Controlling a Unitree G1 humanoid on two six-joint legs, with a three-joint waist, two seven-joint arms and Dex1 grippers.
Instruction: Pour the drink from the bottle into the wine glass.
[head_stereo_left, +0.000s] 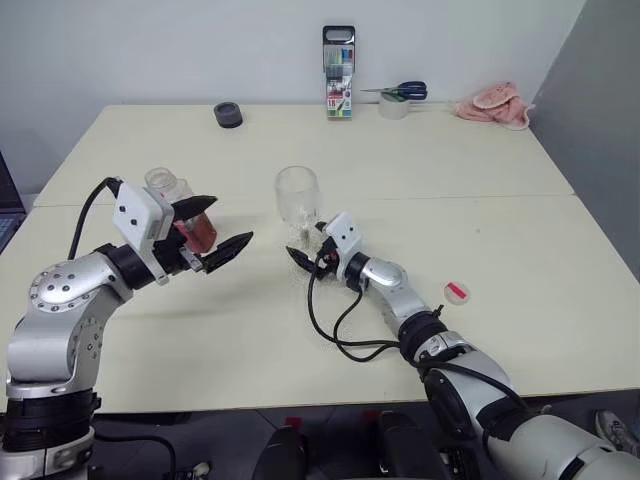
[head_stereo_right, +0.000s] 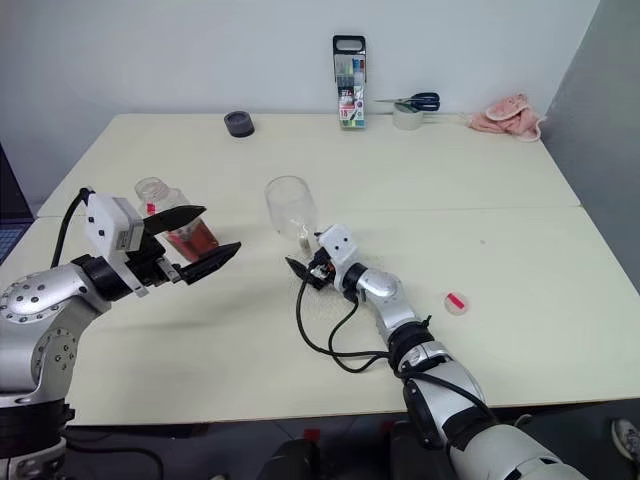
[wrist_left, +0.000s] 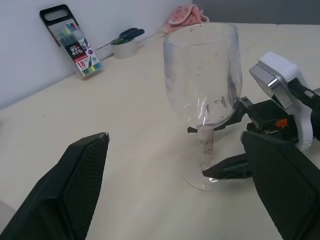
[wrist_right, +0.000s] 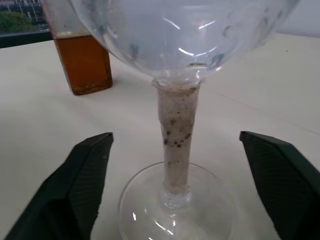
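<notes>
My right end effector (wrist_right: 175, 185) stands released around the wine glass (head_stereo_left: 297, 195) stem; my left end effector (head_stereo_left: 220, 228), released, hovers beside the bottle (head_stereo_left: 185, 215).

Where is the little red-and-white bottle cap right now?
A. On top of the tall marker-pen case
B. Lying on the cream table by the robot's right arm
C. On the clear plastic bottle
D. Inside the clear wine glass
B. The small red-and-white bottle cap lies flat on the cream table beside the right arm, while the clear plastic bottle stands with an open neck.
</notes>
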